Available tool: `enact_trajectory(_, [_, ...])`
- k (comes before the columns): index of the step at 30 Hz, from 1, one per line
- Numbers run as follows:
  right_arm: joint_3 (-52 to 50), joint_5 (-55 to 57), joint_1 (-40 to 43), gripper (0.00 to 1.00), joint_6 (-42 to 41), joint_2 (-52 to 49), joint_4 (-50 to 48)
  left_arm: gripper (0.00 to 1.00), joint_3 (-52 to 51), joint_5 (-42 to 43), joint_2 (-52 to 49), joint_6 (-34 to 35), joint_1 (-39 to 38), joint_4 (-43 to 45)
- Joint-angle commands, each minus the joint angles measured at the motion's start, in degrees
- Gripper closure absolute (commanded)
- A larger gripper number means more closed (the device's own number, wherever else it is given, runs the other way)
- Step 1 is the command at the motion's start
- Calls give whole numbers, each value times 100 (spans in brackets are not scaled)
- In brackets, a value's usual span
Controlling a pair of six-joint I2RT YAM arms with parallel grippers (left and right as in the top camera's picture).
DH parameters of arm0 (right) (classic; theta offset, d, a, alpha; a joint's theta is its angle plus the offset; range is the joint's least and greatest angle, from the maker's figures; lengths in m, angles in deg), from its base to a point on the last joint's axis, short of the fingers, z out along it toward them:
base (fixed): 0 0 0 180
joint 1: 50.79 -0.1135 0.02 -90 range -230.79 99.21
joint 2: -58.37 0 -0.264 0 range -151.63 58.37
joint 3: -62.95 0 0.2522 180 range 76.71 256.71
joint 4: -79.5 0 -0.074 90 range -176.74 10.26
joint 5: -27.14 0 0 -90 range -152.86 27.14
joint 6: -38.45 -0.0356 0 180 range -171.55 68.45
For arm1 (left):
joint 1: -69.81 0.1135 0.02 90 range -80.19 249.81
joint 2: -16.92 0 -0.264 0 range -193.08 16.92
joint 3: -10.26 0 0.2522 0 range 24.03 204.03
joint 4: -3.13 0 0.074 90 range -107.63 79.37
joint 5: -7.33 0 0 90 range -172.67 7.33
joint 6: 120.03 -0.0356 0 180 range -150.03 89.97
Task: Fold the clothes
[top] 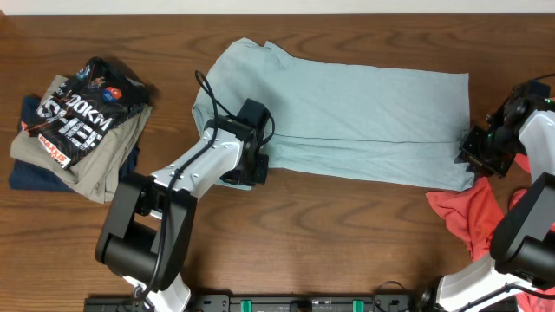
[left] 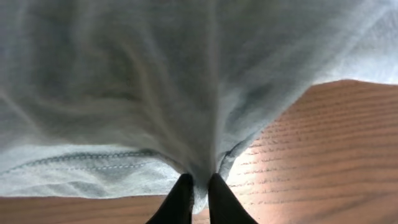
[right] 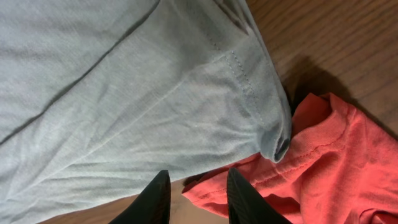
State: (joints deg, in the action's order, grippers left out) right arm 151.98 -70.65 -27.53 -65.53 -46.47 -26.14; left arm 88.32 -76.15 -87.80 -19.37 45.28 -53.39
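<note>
T-shirt (top: 364, 113) centre, pile (top: 78, 130) left, garment (top: 473, 217) right

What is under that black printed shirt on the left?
A khaki garment, with a navy one beneath it peeking out at the edges. The black shirt hides whatever else lies between them.

The left arm stretches diagonally forward, left pincer (left: 198, 186) pinched tight on the shirt (top: 364, 113) edge. The right arm bends inward, right pincer (right: 199, 186) spread, holding nothing.
</note>
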Motion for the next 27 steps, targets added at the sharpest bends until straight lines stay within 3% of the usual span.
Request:
enact_trajectory(1, [76, -44, 68, 72, 81, 109, 9, 89, -28, -125, -20, -13, -4, -17])
enact_trajectory(2, [74, -44, 68, 72, 81, 109, 7, 89, -28, -122, -20, -13, -4, -39])
enact_trajectory(4, [76, -44, 68, 71, 81, 109, 9, 71, -28, -120, -20, -11, -4, -111])
enact_trajectory(5, [76, -44, 68, 71, 79, 109, 7, 68, -28, -120, -20, -11, -4, -146])
enact_trajectory(12, [76, -44, 68, 72, 79, 109, 13, 67, -35, -76, -76, 11, -76, -181])
enact_trajectory(15, [76, -44, 68, 72, 79, 109, 15, 69, -35, -76, -164, 11, -157, -142])
enact_trajectory(18, [74, -44, 68, 73, 79, 109, 15, 91, -35, -76, -258, 11, -219, -142])
enact_trajectory(19, [76, -44, 68, 73, 79, 109, 15, 94, -35, -79, -278, 9, -229, -142])
enact_trajectory(27, [76, -44, 68, 73, 79, 109, 13, 94, 675, -109, -142, -20, -20, -450])
